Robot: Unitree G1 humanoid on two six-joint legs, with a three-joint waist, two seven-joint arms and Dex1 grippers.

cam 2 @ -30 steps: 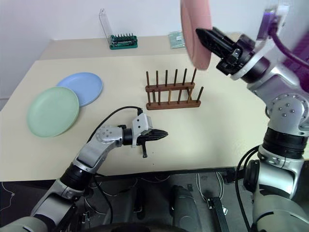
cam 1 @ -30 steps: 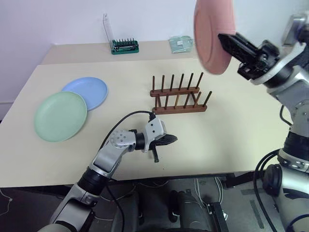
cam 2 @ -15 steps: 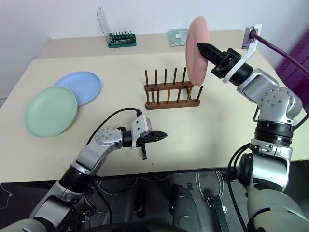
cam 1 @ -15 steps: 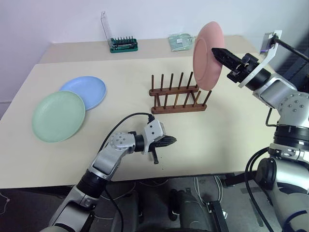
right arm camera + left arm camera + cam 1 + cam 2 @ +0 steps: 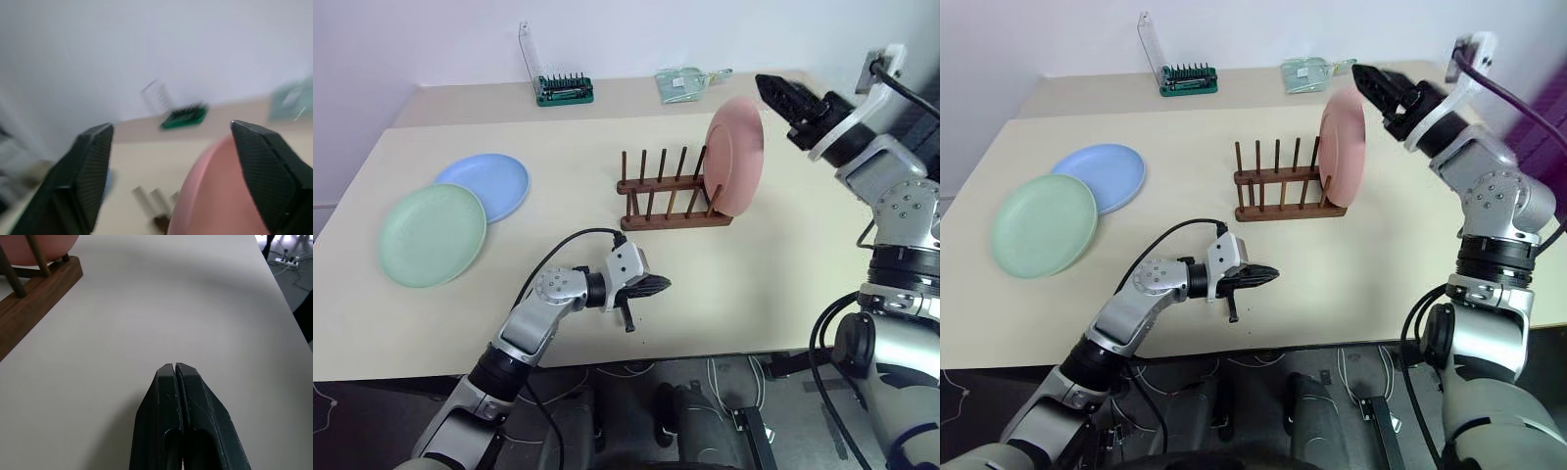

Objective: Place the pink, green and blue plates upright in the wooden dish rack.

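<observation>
Pink plate [image 5: 735,156] stands upright in the rack's [image 5: 671,201] right end, right gripper [image 5: 781,91] spread wide above it, left gripper [image 5: 658,286] closed over the table [image 5: 783,264], green plate [image 5: 433,235] and blue plate [image 5: 489,184] lying flat at the left

Pink plate [image 5: 735,157] upright in the right end of the wooden dish rack [image 5: 671,192], right gripper [image 5: 771,86] above it, blue plate [image 5: 486,184] and green plate [image 5: 432,234] flat at left.

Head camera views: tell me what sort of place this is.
Probably a lab or workshop test bench, not a kitchen: a plain beige table against a bare wall, a green screwdriver-bit holder at the back, and cables and a power strip on the floor underneath.
</observation>
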